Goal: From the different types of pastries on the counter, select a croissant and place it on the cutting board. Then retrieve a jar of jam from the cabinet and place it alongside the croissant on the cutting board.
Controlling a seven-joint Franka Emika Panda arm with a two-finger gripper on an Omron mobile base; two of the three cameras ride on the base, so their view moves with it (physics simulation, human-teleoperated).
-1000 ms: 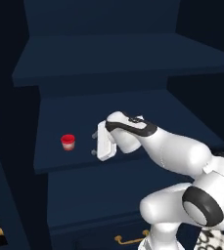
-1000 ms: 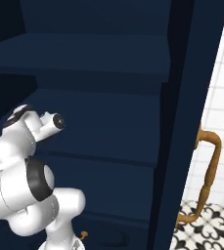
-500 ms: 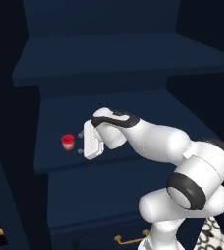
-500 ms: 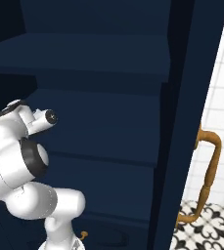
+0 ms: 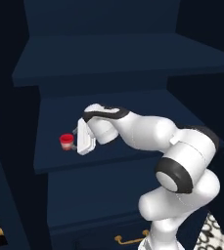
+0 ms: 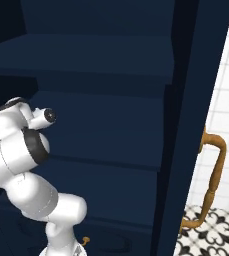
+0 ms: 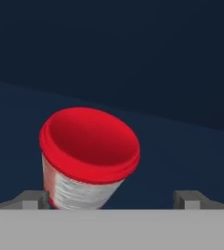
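Leftward across the middle shelf the gripper (image 5: 75, 144) has travelled: a second ago it hung well to the right of the jar of jam (image 5: 66, 141), half a second ago it was near, and now its tips sit right at the jar's right side in the left base view, centre-left of the frame; the arm's elbow has swung up and toward the left as well. From the hand view, the jar (image 7: 87, 158) fills the lower middle, red lid tilted toward the camera, with one finger tip (image 7: 31, 199) touching or just beside its left flank and the other tip (image 7: 190, 199) standing well clear on the right, so the jaws are spread wide and nothing is gripped. Jar placement: on the shelf of the dark navy cabinet (image 5: 133, 53), close to the shelf's front left edge, with bare shelf stretching to the right behind the arm and a dark gap above up to the next shelf. Toward the lower right of the right base view a gold handle (image 6: 213, 180) stands on the open door edge. Whether the left tip truly presses the jar is hard to judge, and its base is cut off at the bottom of the hand view
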